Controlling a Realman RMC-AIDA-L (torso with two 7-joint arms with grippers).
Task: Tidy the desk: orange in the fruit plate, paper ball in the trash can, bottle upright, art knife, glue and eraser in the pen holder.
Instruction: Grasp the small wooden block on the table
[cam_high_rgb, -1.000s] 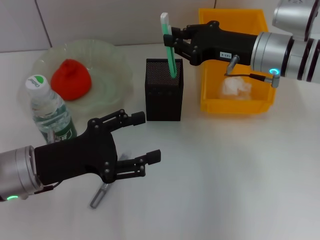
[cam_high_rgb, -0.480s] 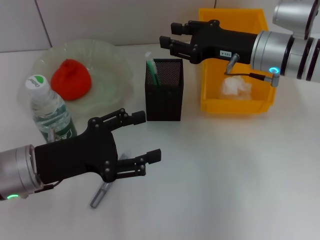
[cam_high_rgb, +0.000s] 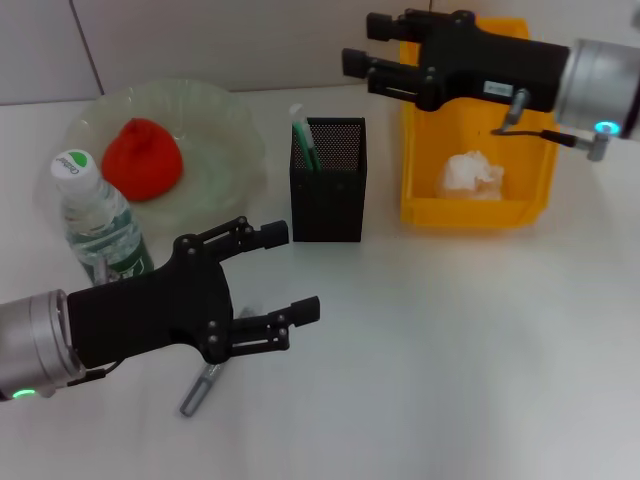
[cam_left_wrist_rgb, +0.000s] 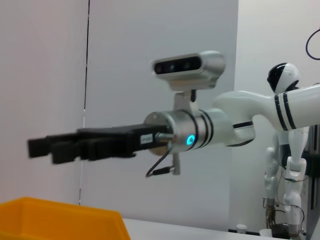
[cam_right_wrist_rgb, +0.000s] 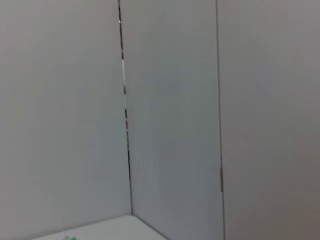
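- Hovering with fingers apart, the left tool sits over the grey art knife on the near surface, poised to grasp it.
- Right tool, spread and empty, hangs beyond the pen holder, which holds a green item.

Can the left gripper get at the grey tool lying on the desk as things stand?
Probably yes. The left gripper is open and hovers right over the grey tool, whose lower end pokes out beneath it. Nothing else lies near; the bottle stands off to the side, and the right gripper is far away above the bin.
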